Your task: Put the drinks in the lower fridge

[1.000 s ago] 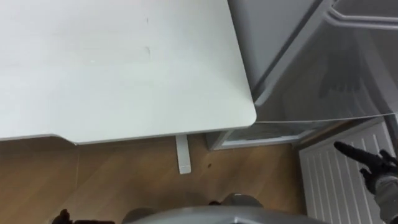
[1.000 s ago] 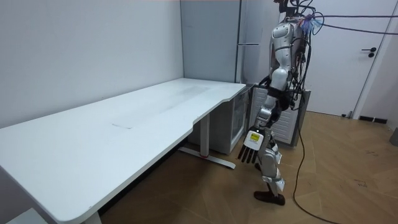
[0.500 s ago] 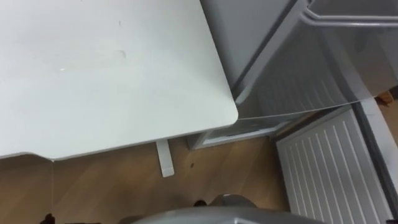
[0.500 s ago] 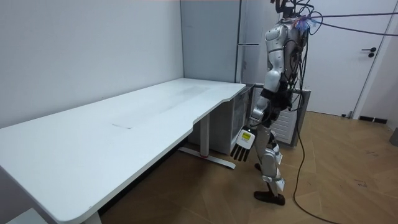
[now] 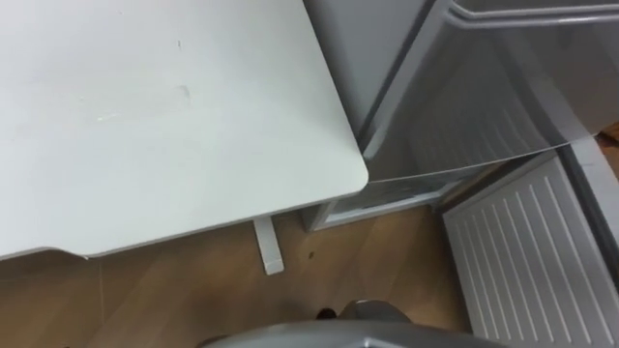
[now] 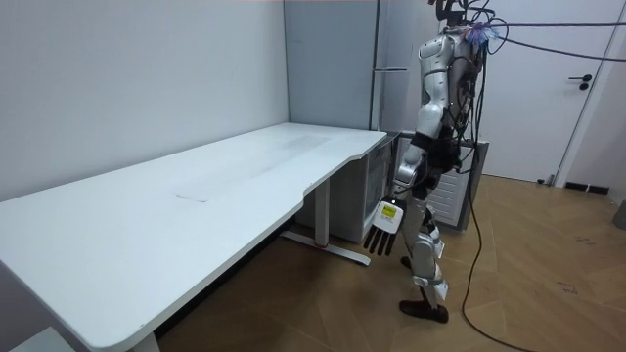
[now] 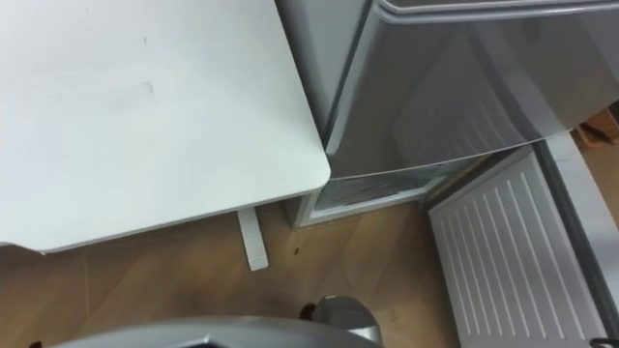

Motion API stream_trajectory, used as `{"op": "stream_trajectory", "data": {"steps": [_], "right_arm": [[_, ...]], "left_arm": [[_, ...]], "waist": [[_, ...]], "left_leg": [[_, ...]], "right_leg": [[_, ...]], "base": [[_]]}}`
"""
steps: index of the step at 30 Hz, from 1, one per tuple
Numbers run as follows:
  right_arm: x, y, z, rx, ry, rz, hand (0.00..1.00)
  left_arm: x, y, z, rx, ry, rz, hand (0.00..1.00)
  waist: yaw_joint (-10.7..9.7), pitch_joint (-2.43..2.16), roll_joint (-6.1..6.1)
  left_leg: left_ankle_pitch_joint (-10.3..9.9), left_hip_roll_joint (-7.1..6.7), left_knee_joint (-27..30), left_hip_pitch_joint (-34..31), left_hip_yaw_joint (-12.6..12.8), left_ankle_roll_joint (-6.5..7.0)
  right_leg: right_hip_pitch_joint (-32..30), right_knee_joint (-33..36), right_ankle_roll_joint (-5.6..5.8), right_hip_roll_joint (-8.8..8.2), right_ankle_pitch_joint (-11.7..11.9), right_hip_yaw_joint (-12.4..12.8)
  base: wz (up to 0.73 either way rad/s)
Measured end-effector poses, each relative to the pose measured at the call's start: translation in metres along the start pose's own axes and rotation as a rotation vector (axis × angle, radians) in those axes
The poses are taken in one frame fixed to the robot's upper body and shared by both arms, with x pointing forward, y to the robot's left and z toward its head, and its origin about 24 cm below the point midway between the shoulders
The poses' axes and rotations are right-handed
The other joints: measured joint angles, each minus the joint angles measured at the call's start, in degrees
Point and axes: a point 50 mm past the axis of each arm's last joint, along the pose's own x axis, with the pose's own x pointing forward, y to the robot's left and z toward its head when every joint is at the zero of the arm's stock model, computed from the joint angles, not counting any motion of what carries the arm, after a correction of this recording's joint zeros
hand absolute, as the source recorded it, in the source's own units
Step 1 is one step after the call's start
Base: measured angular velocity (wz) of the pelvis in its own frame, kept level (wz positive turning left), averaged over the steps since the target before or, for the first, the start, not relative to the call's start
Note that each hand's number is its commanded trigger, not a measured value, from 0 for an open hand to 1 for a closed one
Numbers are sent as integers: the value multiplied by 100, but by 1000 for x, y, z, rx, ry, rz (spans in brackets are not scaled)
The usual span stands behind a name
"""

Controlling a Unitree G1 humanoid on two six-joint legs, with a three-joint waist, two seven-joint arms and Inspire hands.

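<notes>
I stand at the end of a white desk [image 5: 164,106], facing a tall grey fridge [image 5: 484,87]. Its lower compartment [image 5: 401,196] is open at floor level beside the desk corner. The lower door [image 5: 532,261] is swung out to my right, its white ribbed inner side facing sideways. In the room view my left hand [image 6: 382,227] hangs at my side, on the desk side, with straight fingers and nothing in it.
The desk's white leg foot [image 5: 268,246] rests on the wooden floor between me and the fridge. The upper fridge door [image 7: 464,77] stands above the open compartment. A white room door [image 6: 587,108] is at the room view's right.
My right hand, seen at the lower right edge of the left eye view a second ago, has dropped out of it. My left hand has swung a little toward the room view's left. The head camera has shifted.
</notes>
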Motion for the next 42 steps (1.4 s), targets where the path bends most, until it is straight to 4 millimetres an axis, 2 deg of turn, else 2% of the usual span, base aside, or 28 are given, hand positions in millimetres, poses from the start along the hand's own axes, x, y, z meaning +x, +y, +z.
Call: {"op": "stream_trajectory", "data": {"steps": [3,5,6,8,15,17,19,22,26,31,40,42], "right_arm": [[2,-7,-1,-1,28,-8,0],[3,-14,-2,-6,48,-26,0],[3,-19,-2,-6,60,-42,0],[4,-24,-6,4,82,-53,0],[2,-31,-27,-1,190,-41,0],[1,-33,-32,-2,218,-42,0],[0,-36,-38,1,245,-43,0],[-2,-45,-47,-21,272,-57,0],[-3,-52,-52,-45,279,-58,0],[-4,-53,-57,-56,278,-43,0],[-6,-51,-66,-105,282,9,0],[-7,-48,-72,-137,294,29,0]], "left_arm": [[0,8,-1,54,9,3,0],[0,15,-3,53,16,22,0],[-1,18,-5,51,22,31,0],[-1,22,-5,49,21,41,0],[-1,22,-4,51,24,14,0],[-1,22,-4,54,27,7,0],[-1,21,-5,59,31,5,0],[-1,19,-9,72,52,-4,0],[-1,19,-10,70,58,-14,0],[0,13,-2,73,36,-44,0],[1,9,5,86,20,-67,0],[1,9,5,118,21,-71,0]], "waist": [[23,-8,135],[31,-10,174],[32,-37,228],[44,-33,263],[60,5,161],[30,24,156],[27,23,164],[43,6,247],[104,20,377],[115,38,337],[138,37,259],[200,22,245]], "left_leg": [[0,-2,40,-86,19,0],[5,-1,42,-111,27,-5],[6,-2,44,-128,37,-5],[16,-4,46,-121,48,-7],[40,-3,131,-147,61,-25],[42,4,157,-164,54,-29],[42,18,166,-215,43,-32],[51,31,126,-235,38,-50],[77,35,123,-249,47,-87],[90,53,132,-249,44,-108],[102,70,121,-235,51,-130],[104,77,122,-223,51,-134]], "right_leg": [[-96,26,-2,-4,1,21],[-130,28,-6,2,4,33],[-151,28,-8,3,5,44],[-160,44,-13,2,2,58],[-240,157,-66,-8,-90,156],[-257,202,-81,-13,-115,143],[-293,214,-88,-10,-119,131],[-320,225,-104,4,-117,128],[-367,242,-133,9,-137,104],[-379,301,-169,-12,-178,24],[-385,319,-195,-7,-195,13],[-395,320,-205,8,-201,16]], "base": [[-4],[-2],[-4],[-2],[-1],[2],[3],[0],[0],[3],[0],[-4]]}}
